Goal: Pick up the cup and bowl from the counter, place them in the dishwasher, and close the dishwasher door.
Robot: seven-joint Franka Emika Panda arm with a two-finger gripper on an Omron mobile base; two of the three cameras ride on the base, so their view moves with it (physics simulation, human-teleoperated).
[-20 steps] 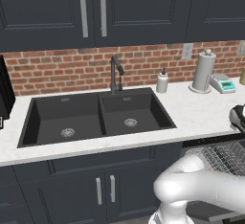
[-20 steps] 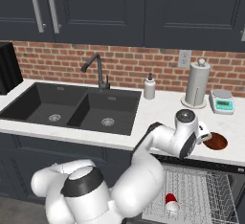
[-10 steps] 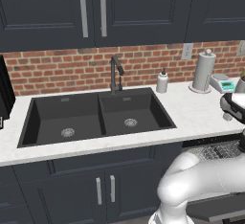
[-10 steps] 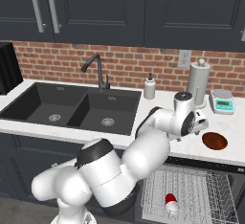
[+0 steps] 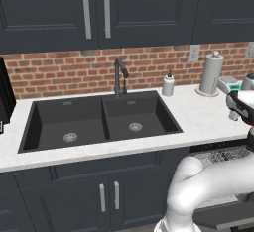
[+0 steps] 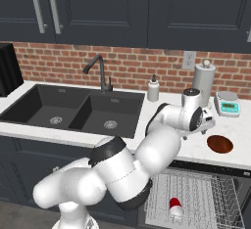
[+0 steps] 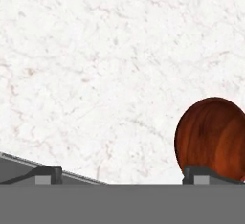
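Right base view shows what the left base view lacks: the dark reddish-brown bowl sitting on the white counter right of the arm, and the red cup lying in the silver wire rack of the open dishwasher below. Left base view shows the black double sink, the faucet, a white soap bottle and a paper towel roll. The white arm bends up from the base and reaches over the counter edge, its gripper beside the bowl and apart from it. Hand view looks down on speckled stone, with the bowl just above one dark fingertip. The jaws stand spread wide, holding nothing.
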